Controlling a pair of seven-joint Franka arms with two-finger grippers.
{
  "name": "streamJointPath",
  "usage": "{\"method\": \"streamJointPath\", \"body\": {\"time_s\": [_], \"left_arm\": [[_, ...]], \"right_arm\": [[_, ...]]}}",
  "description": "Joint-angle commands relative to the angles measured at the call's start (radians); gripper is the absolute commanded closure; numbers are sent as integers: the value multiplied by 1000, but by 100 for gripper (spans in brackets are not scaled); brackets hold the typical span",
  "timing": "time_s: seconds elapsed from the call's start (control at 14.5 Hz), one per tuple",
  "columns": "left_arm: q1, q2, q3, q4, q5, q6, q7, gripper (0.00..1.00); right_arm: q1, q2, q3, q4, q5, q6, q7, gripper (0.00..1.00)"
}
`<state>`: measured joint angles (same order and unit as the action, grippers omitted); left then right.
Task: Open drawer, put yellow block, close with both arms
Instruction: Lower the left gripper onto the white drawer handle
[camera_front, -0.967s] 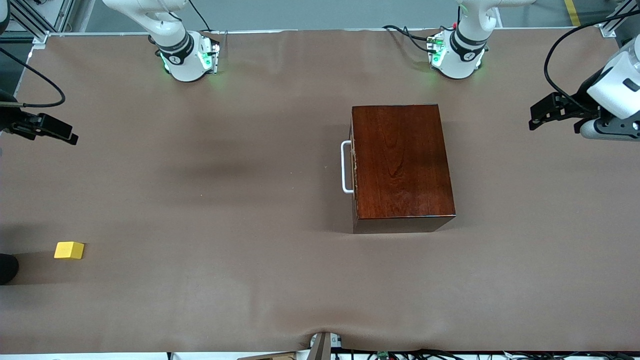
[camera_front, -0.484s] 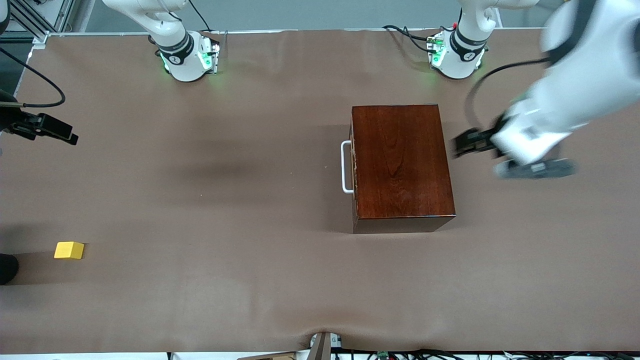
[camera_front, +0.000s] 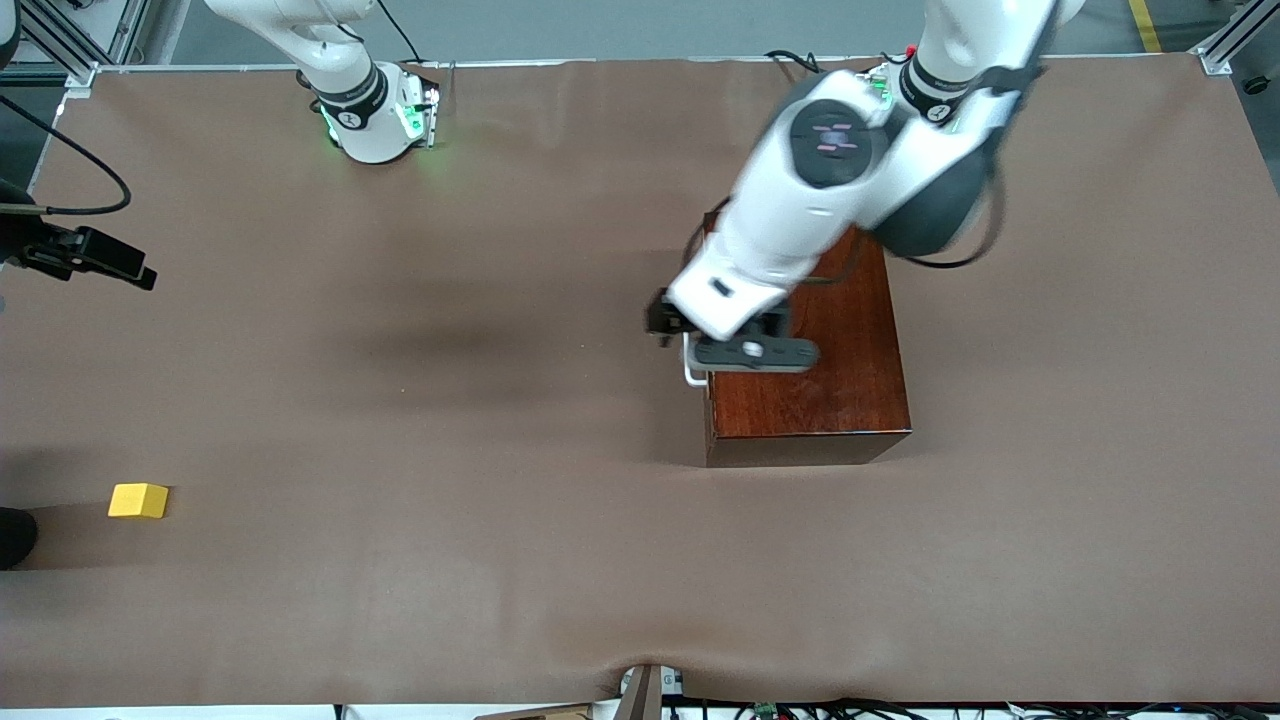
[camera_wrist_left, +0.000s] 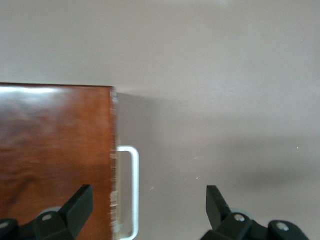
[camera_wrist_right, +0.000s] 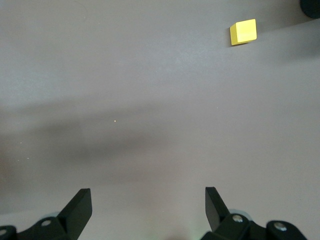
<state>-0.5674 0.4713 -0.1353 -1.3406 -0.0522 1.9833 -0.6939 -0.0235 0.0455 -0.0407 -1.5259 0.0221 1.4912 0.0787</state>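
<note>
The mahogany box stands mid-table with its drawer pushed in; the drawer's white handle faces the right arm's end of the table. My left gripper hangs open above that handle. In the left wrist view the left gripper straddles the handle, one finger over the box top, the other over bare table. The yellow block lies near the right arm's end, nearer the front camera. My right gripper waits open in the air at that end. The right wrist view shows the open right gripper and the block, well apart.
Brown cloth covers the whole table. A dark rounded object sits at the table's edge close to the yellow block. Both arm bases, lit green, stand along the table edge farthest from the front camera.
My left arm has swung in from the left arm's end of the table, across the box, to above the drawer handle. The right arm, box and block have not moved.
</note>
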Motion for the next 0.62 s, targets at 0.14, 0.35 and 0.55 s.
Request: {"method": "streamJointPath", "body": {"time_s": [0.14,0.35,0.55], "left_arm": [[-106,121,14,38,161,12,-52,0],[-155,176,46,40,195,12,-61,0],[-238,216,104,38,202,9,-102,0]], "right_arm": [[-13,-4,12,1,12,1,10,0],[-13,-4,13,1,13,1,10,0],[-13,-3,13,1,12,1,10,0]]}}
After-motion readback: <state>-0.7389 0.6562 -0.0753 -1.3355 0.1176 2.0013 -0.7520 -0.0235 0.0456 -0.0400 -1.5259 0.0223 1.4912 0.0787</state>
